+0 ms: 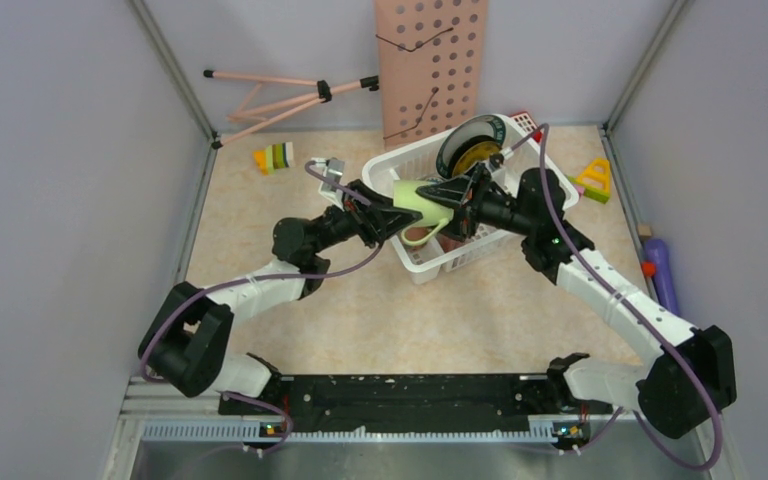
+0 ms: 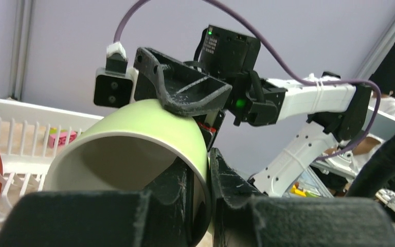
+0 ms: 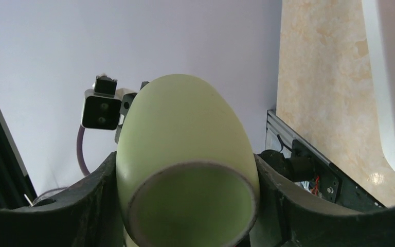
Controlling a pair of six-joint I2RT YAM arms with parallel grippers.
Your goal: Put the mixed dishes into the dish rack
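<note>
Dish rack (image 1: 428,262) on beige tabletop (image 1: 410,320), lavender walls (image 1: 60,150)

Light green mug (image 1: 418,196), white dish rack (image 1: 422,263)

No readable text, brand or number anywhere. Small white print on black housing (image 2: 214,47) on right arm (image 2: 308,98): too fine to read. Yellow toy block (image 1: 593,179) possibly letter-A shape.
</note>
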